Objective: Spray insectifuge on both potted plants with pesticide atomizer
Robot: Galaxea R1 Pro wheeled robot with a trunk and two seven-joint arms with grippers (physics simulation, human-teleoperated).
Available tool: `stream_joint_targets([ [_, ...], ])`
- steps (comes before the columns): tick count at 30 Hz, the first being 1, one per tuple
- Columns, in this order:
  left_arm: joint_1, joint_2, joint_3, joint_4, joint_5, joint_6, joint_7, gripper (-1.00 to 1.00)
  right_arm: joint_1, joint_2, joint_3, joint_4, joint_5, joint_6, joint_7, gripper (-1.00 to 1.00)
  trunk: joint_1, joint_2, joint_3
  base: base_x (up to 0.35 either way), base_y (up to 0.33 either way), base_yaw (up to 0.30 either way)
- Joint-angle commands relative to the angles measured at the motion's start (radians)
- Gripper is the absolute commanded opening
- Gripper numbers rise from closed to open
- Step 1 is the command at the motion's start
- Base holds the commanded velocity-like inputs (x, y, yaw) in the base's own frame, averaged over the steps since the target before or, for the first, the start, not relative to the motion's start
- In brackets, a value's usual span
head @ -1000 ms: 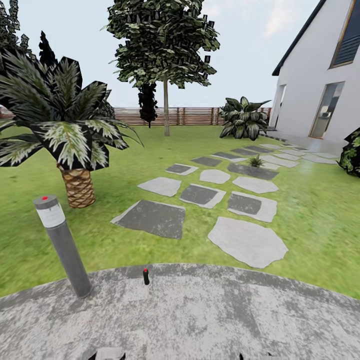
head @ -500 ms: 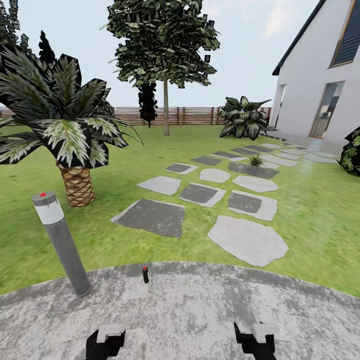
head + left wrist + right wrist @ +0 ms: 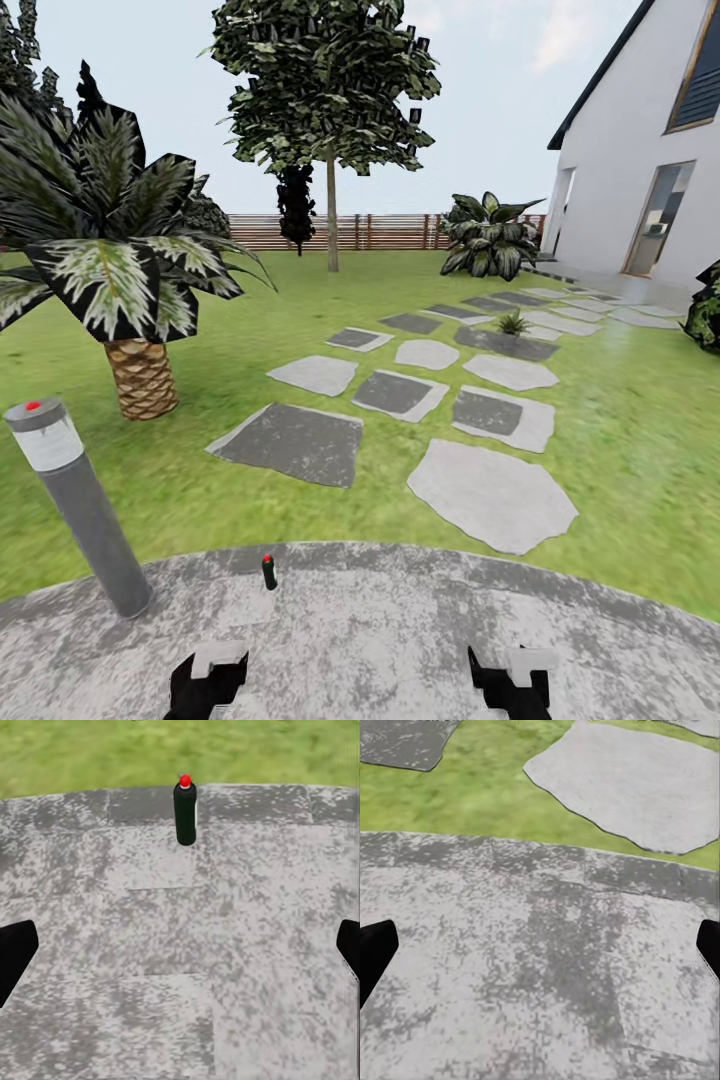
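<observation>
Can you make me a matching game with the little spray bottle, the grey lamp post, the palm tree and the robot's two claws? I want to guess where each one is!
Things:
1. pesticide atomizer
2. bollard lamp
3. palm
4. left gripper and right gripper

Places or states:
A. on the lawn, with a scaly brown trunk
B. open, low over the patio
C. upright on the patio near its far edge, red tip on top
D. at the patio's left edge, with a red dot on its cap

Pairs: 1-C, 2-D, 3-A, 4-B
</observation>
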Motion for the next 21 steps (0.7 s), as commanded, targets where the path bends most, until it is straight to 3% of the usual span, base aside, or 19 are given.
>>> stream_joint_targets([
  [1, 0.0, 0.0, 0.001, 0.002, 0.001, -0.004, 0.001, 1.0, -0.001, 0.0, -0.001, 0.001, 0.001, -0.003, 0.0, 1.0, 0.0, 0.0, -0.001, 0.259, -0.214, 0.142],
  [17, 0.001, 0.001, 0.003, 0.003, 0.001, -0.008, 0.001, 1.0, -0.001, 0.0, -0.001, 0.001, 0.001, -0.003, -0.001, 1.0, 0.0, 0.0, -0.007, 0.26, -0.215, 0.253],
  [21, 0.001, 0.0, 0.002, 0.003, 0.001, -0.008, 0.001, 1.0, -0.001, 0.0, 0.0, 0.0, 0.001, -0.004, 0.0, 1.0, 0.0, 0.0, -0.008, 0.26, -0.215, 0.094],
])
